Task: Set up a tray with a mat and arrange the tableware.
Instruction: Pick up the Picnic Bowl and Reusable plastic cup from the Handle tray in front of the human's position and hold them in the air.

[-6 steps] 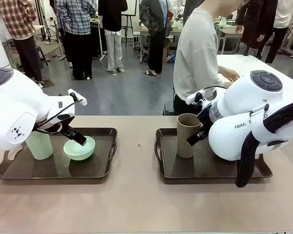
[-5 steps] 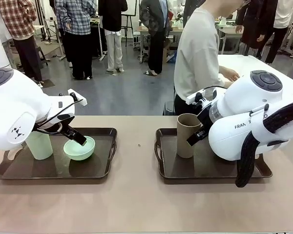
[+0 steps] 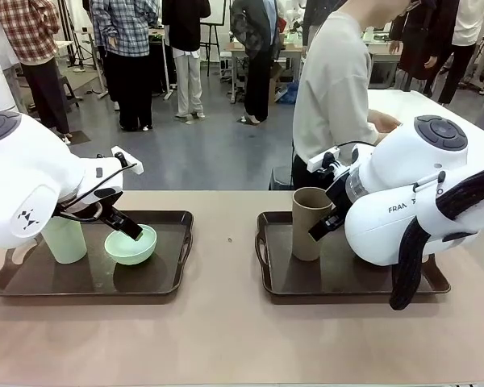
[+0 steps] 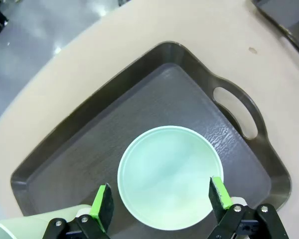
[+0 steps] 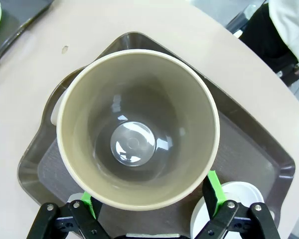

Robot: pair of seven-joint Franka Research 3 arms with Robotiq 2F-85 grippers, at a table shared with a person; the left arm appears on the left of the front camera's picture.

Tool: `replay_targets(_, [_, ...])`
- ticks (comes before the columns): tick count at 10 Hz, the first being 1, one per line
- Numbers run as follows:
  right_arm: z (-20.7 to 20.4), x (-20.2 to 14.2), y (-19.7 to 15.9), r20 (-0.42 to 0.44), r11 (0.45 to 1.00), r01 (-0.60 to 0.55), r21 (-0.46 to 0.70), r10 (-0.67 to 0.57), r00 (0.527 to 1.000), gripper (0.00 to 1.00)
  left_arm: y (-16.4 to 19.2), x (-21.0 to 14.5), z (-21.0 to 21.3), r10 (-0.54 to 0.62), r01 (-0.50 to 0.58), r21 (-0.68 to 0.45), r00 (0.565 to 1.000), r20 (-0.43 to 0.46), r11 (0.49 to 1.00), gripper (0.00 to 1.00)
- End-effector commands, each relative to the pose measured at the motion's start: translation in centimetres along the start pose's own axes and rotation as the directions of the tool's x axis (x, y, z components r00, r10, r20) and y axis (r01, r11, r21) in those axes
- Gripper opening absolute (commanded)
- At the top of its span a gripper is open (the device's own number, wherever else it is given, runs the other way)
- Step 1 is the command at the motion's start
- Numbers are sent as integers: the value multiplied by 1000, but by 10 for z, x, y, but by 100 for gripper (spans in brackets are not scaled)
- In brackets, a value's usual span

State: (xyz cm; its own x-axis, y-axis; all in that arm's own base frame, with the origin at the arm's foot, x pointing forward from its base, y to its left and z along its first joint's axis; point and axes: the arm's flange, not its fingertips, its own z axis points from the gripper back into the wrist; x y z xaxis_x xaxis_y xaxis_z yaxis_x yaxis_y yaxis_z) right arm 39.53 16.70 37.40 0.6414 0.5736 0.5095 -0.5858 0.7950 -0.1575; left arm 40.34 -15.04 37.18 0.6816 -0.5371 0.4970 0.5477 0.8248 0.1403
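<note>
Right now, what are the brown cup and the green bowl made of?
Brown cup: probably plastic, mostly matte; smooth thick rim, soft glints on its inside bottom. Green bowl: probably the same, matte; even pale colour, faint dull sheen. Ceramic can't be ruled out.

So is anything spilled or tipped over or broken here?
Nothing stands out. The pale green cup and pale green bowl stand upright on the left tray, and the brown cup stands upright beside the white bowl on the right tray. No spills or cracks show. One tiny dark speck lies on the table between the trays.
</note>
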Motion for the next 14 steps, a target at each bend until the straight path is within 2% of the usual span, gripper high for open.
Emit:
replay_targets(1, [0, 0, 0, 0, 1000, 1, 0, -1, 1000, 100, 0, 0, 0, 0, 0, 0, 1000, 0, 1000, 100])
replay_targets(7, [0, 0, 0, 0, 1000, 0, 0, 0, 1000, 100, 0, 0, 0, 0, 0, 0, 1000, 0, 1000, 100])
replay_targets(8, [14, -4, 9, -10, 1000, 13, -24, -14, 1000, 100, -5, -10, 17, -50, 49, -21, 998, -28, 999, 100])
replay_targets(10, [54, -22, 28, -44, 994, 96, -43, -98, 994, 100, -15, -29, 52, -31, 30, -43, 999, -25, 999, 100])
replay_targets(11, [81, -42, 38, -68, 984, 169, -63, -173, 983, 100, -25, -40, 73, -34, 34, -41, 999, -19, 999, 100])
replay_targets(13, [120, -75, 55, -95, 960, 257, -110, -267, 959, 100, -41, -59, 106, -4, -3, -62, 994, -109, 998, 100])
replay_targets(14, [130, -97, 65, -166, 938, 322, -129, -340, 926, 100, -49, -71, 123, 27, -48, -103, 979, -202, 994, 100])
